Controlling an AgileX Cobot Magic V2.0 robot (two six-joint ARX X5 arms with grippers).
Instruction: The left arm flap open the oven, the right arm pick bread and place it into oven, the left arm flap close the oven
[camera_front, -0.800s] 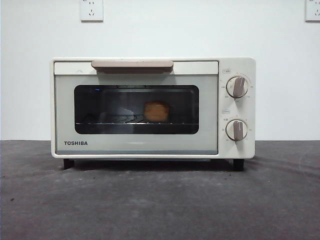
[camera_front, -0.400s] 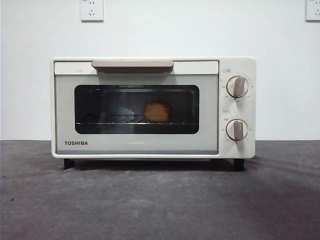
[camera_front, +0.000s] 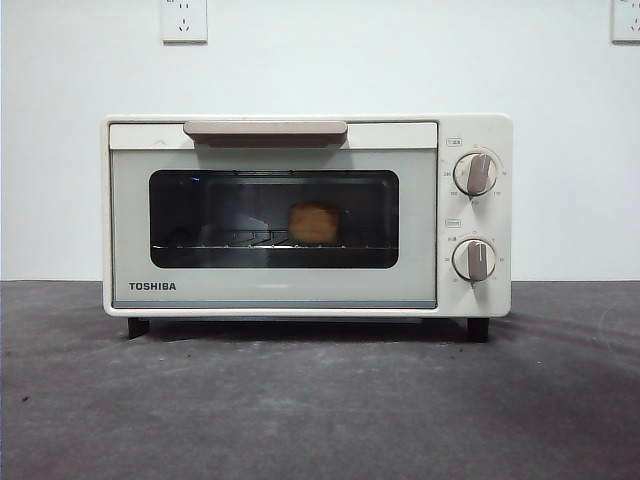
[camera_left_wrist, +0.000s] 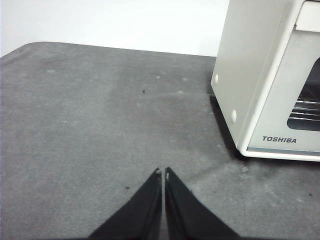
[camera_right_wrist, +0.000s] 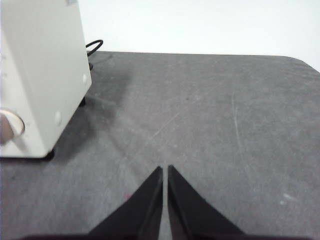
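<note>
Oven (camera_front: 300, 215) showing cream-white body, black TOSHIBA lettering, dark glass window (camera_front: 273, 218) in a pale grey-green door panel. Handle (camera_front: 265, 130) and both knobs (camera_front: 474, 173) reading beige-taupe. Feet showing black. Bread (camera_front: 314, 222) glowing golden-orange behind the glass, on a silvery wire rack (camera_front: 230, 243). Table (camera_front: 320, 400) showing dark grey, mottled with lighter scuffs. Wall (camera_front: 400, 50) reading plain white, white sockets (camera_front: 183, 20) on it. Left gripper (camera_left_wrist: 163, 174) and right gripper (camera_right_wrist: 165, 170) both showing matte black. Black cable (camera_right_wrist: 92, 47) showing behind the oven.
</note>
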